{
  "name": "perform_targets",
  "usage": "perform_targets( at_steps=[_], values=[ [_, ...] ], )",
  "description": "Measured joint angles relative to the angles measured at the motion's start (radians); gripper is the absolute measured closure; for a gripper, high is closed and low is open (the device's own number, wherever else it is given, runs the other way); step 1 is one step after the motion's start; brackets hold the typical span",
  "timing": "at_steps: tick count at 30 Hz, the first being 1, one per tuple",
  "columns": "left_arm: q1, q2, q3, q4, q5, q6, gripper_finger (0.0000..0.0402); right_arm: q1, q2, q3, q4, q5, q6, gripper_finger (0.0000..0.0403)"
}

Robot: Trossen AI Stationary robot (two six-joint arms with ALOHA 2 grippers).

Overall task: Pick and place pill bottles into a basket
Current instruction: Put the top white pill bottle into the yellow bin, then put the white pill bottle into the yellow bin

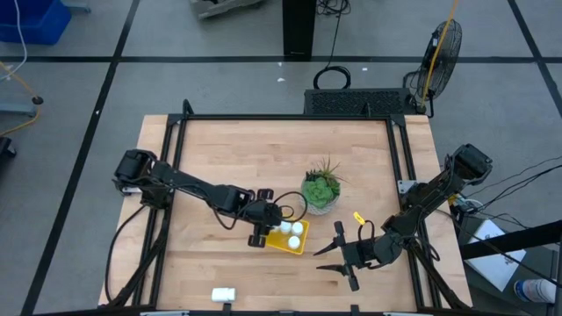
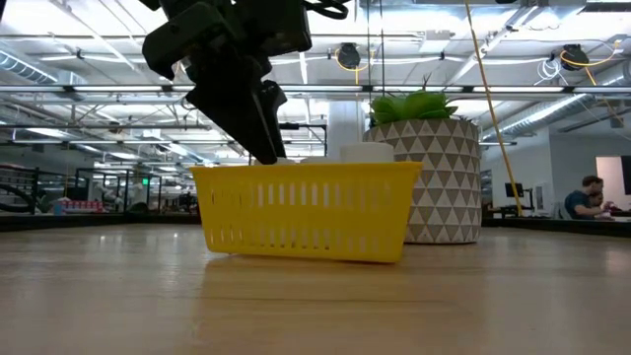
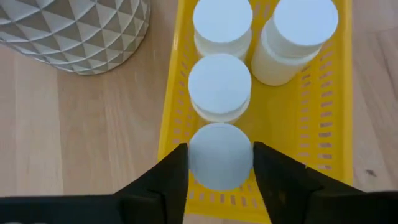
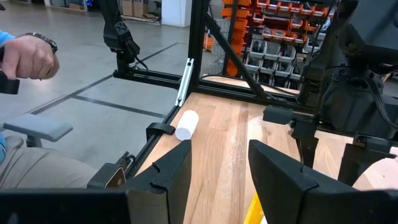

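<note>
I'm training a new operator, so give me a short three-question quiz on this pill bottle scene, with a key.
1. Choose: the left fingers clamp A) a plant, B) a bottle, C) nothing.
2. True or false: the basket is empty.
3. Fill in: a loose bottle lies on the ___ outside the basket.
Key: 1 B. 2 false, other bottles stand in it. 3 table.
</note>
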Motion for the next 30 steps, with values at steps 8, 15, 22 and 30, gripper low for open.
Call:
perform_targets(
  at_steps=[8,15,22,30],
  values=[
    [0.0,-0.002,0.001,0.0,0.0,0.017,0.0266,0.0,0.0,0.0,-0.018,0.0,0.016,0.0252],
    [-0.001,-0.01,0.001,-0.01,0.026,0.025,0.0251,0.0,0.0,0.0,-0.043,0.0,0.022,0.0252],
    [-0.016,-0.047,-0.001,-0.018,0.008,0.024,0.022,0.0,0.0,0.0,-0.048,0.0,0.022,0.0252],
    [-0.058,-0.101,-0.001,-0.041,-0.026,0.0,0.0192,0.0,0.0,0.0,-0.053,0.002,0.03,0.0252]
  ],
)
